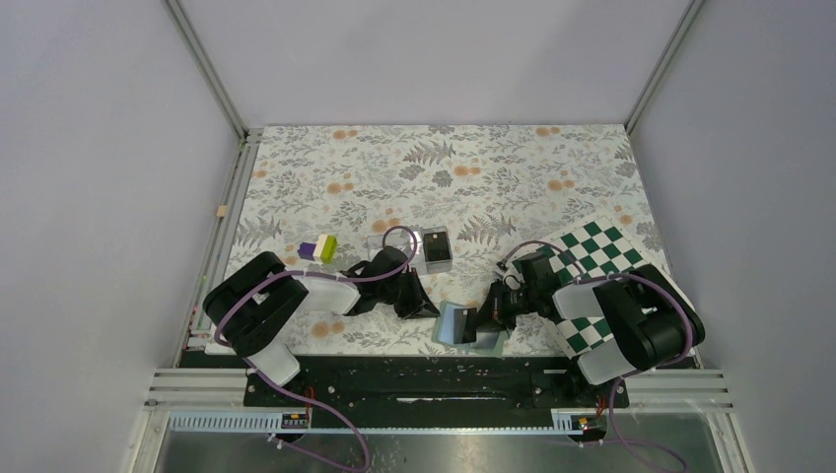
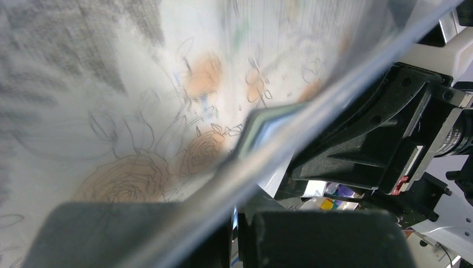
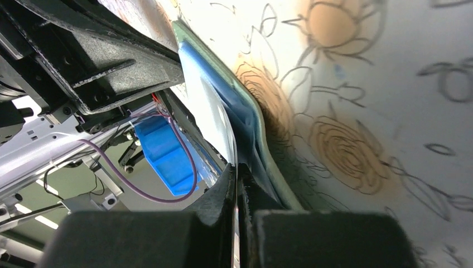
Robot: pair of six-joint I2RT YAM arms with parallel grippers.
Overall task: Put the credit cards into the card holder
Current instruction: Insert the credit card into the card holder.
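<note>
Seemingly the clear box (image 1: pixel 435 267) holds dark cards (image 1: pixel 437 246)

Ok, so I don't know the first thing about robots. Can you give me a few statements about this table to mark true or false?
1. The card holder sits between the left gripper and the right gripper. True.
2. The right gripper hangs wide open. False: it is shut on an edge of the card holder.
3. A clear box with something dark in it stands farther back on the table. True.
4. The chequered board is red and white. False: it is green and white.
5. The small purple, white and green block lies under the right arm. False: it lies beside the left arm.
</note>
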